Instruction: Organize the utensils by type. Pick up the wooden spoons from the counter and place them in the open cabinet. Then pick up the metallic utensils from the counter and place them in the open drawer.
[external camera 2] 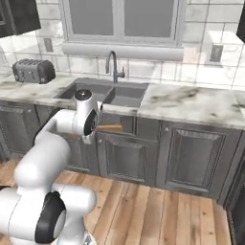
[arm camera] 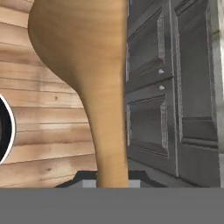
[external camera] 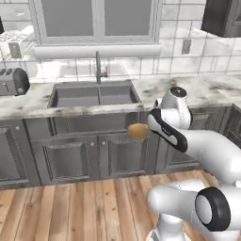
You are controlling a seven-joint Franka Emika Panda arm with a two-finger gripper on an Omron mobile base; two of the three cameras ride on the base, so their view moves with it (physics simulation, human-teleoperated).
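A tan wooden spoon (arm camera: 87,65) runs up the hand view, bowl at the top, handle dropping between the fingertips. My gripper (arm camera: 112,181) is shut on its handle. From the left base view the spoon's oval bowl (external camera: 138,131) sticks out left of the hand, in front of the base cabinets under the sink. The right base view has the spoon (external camera 2: 111,127) pointing right from the gripper (external camera 2: 99,126), below the edge of the white marble counter (external camera 2: 191,103). A dark grey wall cabinet (external camera: 223,16) hangs at the upper right. The forks, the other spoon and the drawer are out of view.
A sink (external camera: 94,94) with a faucet (external camera: 99,66) sits in the counter under a window. A toaster (external camera: 13,81) stands at the far left. Dark grey base cabinet doors (arm camera: 175,87) are close ahead of the hand. Wooden floor (external camera: 70,207) lies below.
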